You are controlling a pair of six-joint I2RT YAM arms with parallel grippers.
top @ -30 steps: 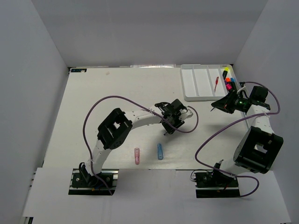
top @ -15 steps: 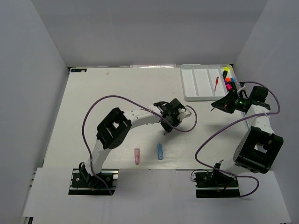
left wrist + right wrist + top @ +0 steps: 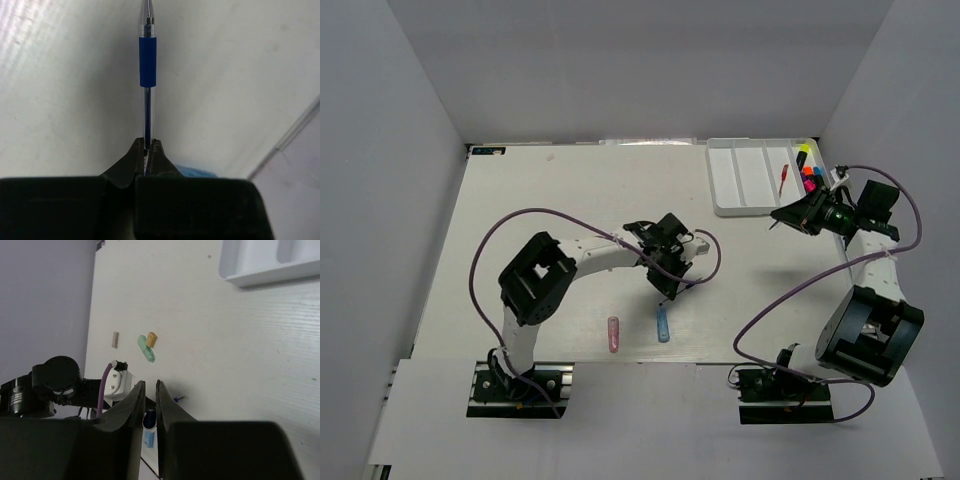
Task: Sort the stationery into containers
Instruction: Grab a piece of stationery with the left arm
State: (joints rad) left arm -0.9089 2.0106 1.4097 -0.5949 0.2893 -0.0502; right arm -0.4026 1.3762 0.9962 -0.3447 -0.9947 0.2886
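Observation:
My left gripper is shut on a thin blue pen at mid-table; the pen sticks straight out past the fingertips, its tip over the table. My right gripper hovers just below the white tray, its jaws a narrow slit apart with a thin pen between them. A red pen lies in the tray, and several highlighters fill its rightmost compartment. A pink capsule and a blue capsule lie near the front edge.
In the right wrist view a green capsule and two tan bits lie on the table beyond the left arm. A purple cable loops over the left arm. Grey walls enclose the table on three sides.
The left gripper has closed on the blue pen and drawn back left, toward the front edge. The right gripper has shifted slightly up toward the tray.

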